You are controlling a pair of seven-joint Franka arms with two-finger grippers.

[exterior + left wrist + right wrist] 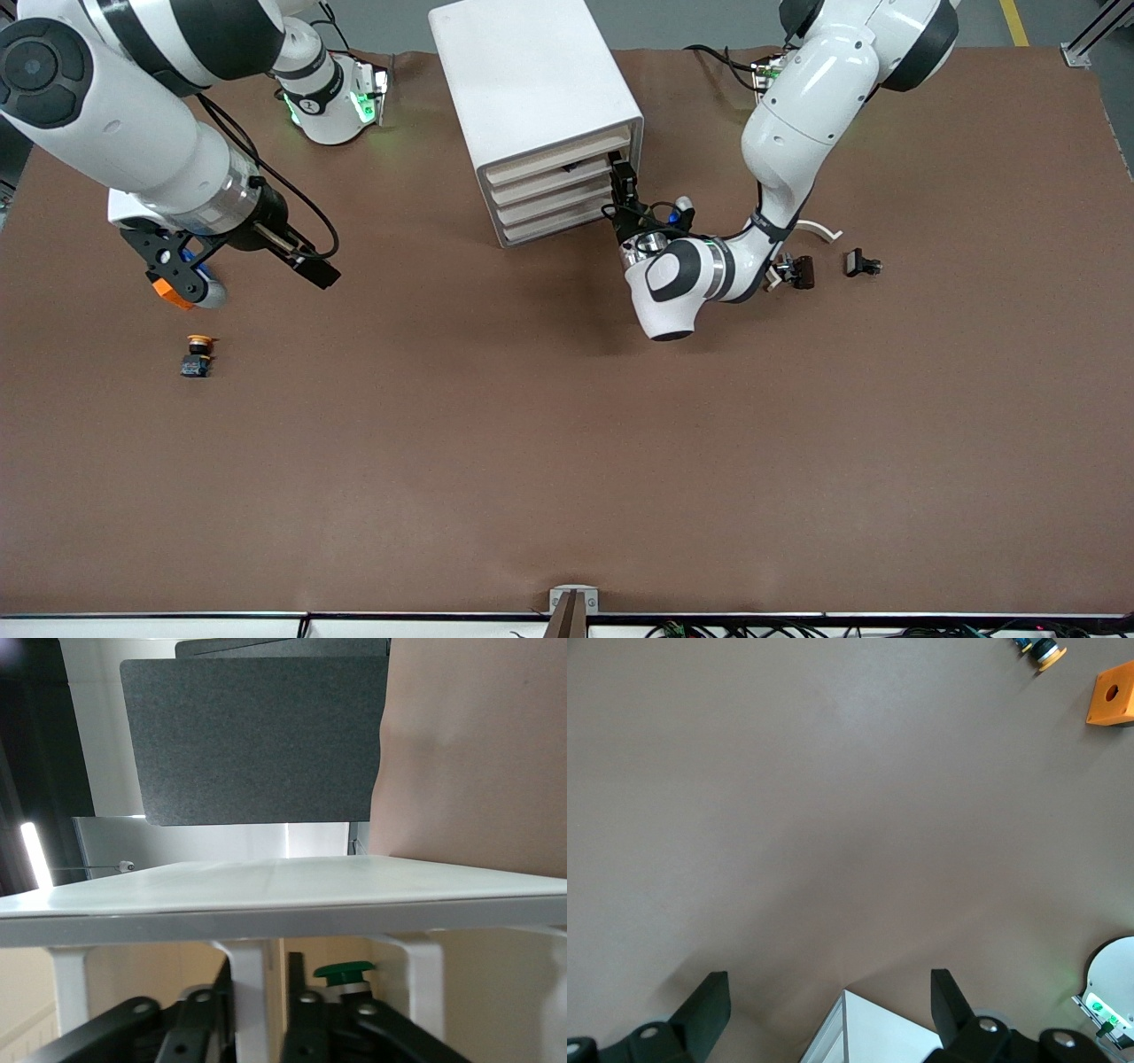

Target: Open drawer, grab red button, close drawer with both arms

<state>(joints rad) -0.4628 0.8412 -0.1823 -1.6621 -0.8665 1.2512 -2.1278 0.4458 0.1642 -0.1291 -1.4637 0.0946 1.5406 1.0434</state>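
Note:
The white drawer cabinet (532, 80) stands at the middle of the table's robot edge. My left gripper (620, 182) is at the top drawer's front. In the left wrist view its fingers (257, 992) are shut on a white upright handle post (251, 970). Beside the post, a green-capped button (344, 972) shows inside the drawer. The red-capped button is hidden. My right gripper (244, 266) is open and empty in the air toward the right arm's end, between the orange cube (168, 292) and the cabinet. It shows wide open in the right wrist view (828, 1001).
A yellow-orange capped button (197, 353) lies nearer the front camera than the cube; both show in the right wrist view (1045, 650), (1112, 693). Two black clips (797, 270), (861, 263) and a white curved piece (819, 230) lie toward the left arm's end.

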